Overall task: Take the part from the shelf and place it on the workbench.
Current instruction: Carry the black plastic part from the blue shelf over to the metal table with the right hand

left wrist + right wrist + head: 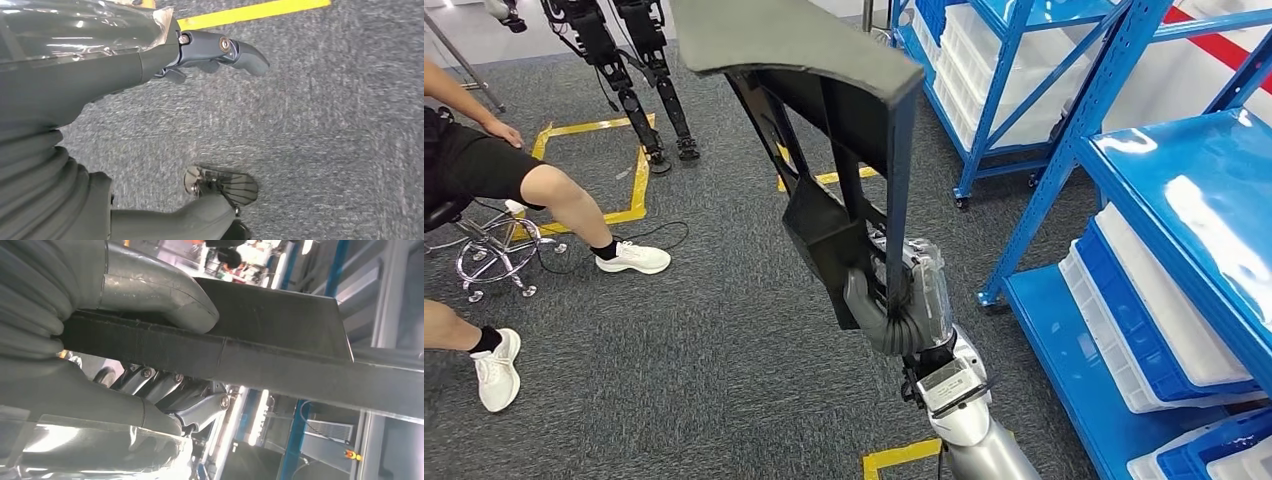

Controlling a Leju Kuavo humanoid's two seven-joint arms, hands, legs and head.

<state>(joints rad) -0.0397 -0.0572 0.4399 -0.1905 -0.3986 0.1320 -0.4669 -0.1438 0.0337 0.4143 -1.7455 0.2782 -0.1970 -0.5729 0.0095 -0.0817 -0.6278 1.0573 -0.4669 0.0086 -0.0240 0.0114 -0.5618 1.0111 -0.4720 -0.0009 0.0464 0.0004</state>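
- The right hand (902,305) grips the part (824,110) — a large dark panel with ribs — by its lower end, holding it up over the carpet (724,380), left of the blue shelf (1164,200).
- In the right wrist view the thumb (160,295) presses one face of the part (280,335) and the fingers (165,390) wrap the other.
- The left hand (215,55) hangs over the carpet, holding nothing, fingers loosely apart.
- A seated person (484,170) is at far left.
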